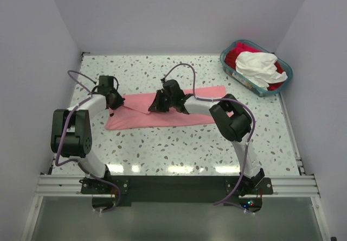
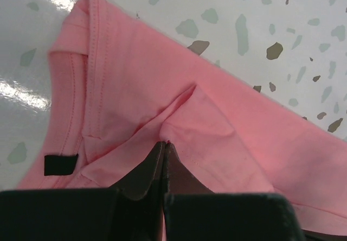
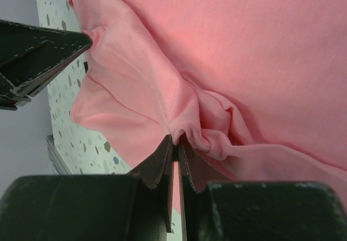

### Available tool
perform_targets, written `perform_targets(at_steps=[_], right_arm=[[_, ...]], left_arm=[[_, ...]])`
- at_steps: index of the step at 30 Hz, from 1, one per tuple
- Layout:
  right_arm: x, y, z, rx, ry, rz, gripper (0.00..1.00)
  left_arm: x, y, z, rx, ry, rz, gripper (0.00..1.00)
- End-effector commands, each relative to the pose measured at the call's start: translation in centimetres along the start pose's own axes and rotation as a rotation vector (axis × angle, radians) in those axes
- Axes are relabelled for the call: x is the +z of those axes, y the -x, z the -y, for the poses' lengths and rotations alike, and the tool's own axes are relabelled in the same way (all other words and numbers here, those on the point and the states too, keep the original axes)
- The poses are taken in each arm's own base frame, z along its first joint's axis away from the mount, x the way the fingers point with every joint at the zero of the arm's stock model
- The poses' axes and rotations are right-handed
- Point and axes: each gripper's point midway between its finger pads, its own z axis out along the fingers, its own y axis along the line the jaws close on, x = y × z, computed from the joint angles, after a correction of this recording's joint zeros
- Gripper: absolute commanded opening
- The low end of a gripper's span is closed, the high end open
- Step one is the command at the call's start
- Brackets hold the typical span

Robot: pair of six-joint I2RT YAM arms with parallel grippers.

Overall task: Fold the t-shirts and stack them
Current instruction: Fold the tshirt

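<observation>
As both arms reach up from the lower edge of the top view, they meet the pink t-shirt (image 1: 179,116) in the middle of the table (image 1: 162,154). It lies flat as a long band. Its long axis runs from left to right across the frame and rises a little toward the right.

At the left end of this band, the left gripper (image 1: 111,99) is closed on a raised ridge of the cloth, near the collar and the small dark neck tag (image 2: 60,165). Just right of it, about halfway between the band's upper and lower edges, the right gripper (image 1: 156,106) has its fingers almost together on a bunched fold of the same shirt. Only a thin slit shows between them.

Both grips sit on the left half, so the free cloth stretches to the right of the right gripper. I judge the next fold must go along this long axis, and both arms must move together, or the cloth will twist.

Farther away, in the upper right corner, a basket (image 1: 238,78) holds a white t-shirt (image 1: 257,67) on a red one (image 1: 234,54), well apart from both arms.
</observation>
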Motion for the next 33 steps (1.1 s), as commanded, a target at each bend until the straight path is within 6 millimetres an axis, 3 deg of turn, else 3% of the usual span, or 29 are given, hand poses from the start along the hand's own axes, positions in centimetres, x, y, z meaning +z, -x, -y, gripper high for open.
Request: perform_targets(at_steps=[1, 5, 8, 10, 11, 12, 13, 16, 17, 18, 19, 20, 22, 23, 25, 26, 27, 31, 33], right_arm=[[-0.1, 0.3, -0.6, -0.042, 0.022, -0.012, 0.09], [-0.9, 0.7, -1.2, -0.074, 0.021, -0.012, 0.19], [-2.6, 1.4, -2.5, -0.127, 0.030, 0.001, 0.36], [-3.8, 1.4, -2.4, -0.172, 0.003, -0.011, 0.47], [-5.0, 2.3, -3.1, -0.197, -0.002, 0.016, 0.49], [-5.6, 2.3, -3.0, -0.211, -0.017, 0.016, 0.51], [-6.3, 2.2, -2.4, -0.234, -0.042, 0.006, 0.55], [-9.4, 3.1, -1.1, -0.244, -0.078, 0.043, 0.56], [-10.2, 2.9, 1.0, -0.227, -0.115, 0.038, 0.56], [-11.7, 3.5, 1.1, -0.230, -0.127, 0.063, 0.56], [-12.4, 3.6, 2.1, -0.244, -0.154, 0.066, 0.56], [-13.3, 3.6, 4.4, -0.226, -0.206, 0.066, 0.56], [-15.4, 4.3, 5.8, -0.227, -0.248, 0.103, 0.56], [-16.3, 4.3, 8.2, -0.194, -0.284, 0.111, 0.56], [-17.9, 5.0, 9.6, -0.159, -0.292, 0.151, 0.56], [-18.8, 5.1, 11.8, -0.122, -0.330, 0.159, 0.56], [-19.4, 5.3, 12.6, -0.108, -0.346, 0.170, 0.56], [-22.0, 5.9, 16.4, -0.046, -0.413, 0.218, 0.56], [-22.5, 5.2, 18.0, 0.001, -0.431, 0.210, 0.56]], left_arm=[[-0.8, 1.9, 0.6, -0.022, -0.008, 0.092, 0.00], [-1.1, 2.5, 0.2, -0.021, 0.023, 0.109, 0.00], [-2.0, 3.4, 0.6, -0.006, 0.015, 0.137, 0.13], [-2.8, 4.0, 0.5, 0.007, 0.019, 0.159, 0.29], [-3.8, 4.4, 0.7, 0.009, 0.014, 0.176, 0.35], [-4.1, 4.3, 0.2, 0.016, 0.030, 0.185, 0.47], [-4.5, 4.4, -0.1, 0.017, 0.035, 0.194, 0.53], [-6.6, 3.9, -1.3, 0.027, 0.049, 0.216, 0.62], [-6.8, 3.5, -1.9, 0.031, 0.061, 0.214, 0.62], [-6.8, 2.5, -2.8, 0.035, 0.078, 0.196, 0.63], [-7.1, 1.9, -3.4, 0.037, 0.089, 0.188, 0.63], [-7.7, 1.8, -3.6, 0.035, 0.086, 0.199, 0.63], [-7.7, 0.3, -5.1, 0.037, 0.118, 0.180, 0.58], [-7.9, 0.1, -5.4, 0.035, 0.118, 0.184, 0.57], [-7.3, -1.3, -6.4, 0.038, 0.129, 0.160, 0.53], [-7.1, -1.6, -6.6, 0.038, 0.135, 0.152, 0.52], [-6.9, -2.1, -7.0, 0.037, 0.143, 0.143, 0.49], [-6.1, -2.4, -7.9, 0.032, 0.178, 0.147, 0.42], [-5.7, -2.8, -8.6, 0.019, 0.197, 0.134, 0.38]])
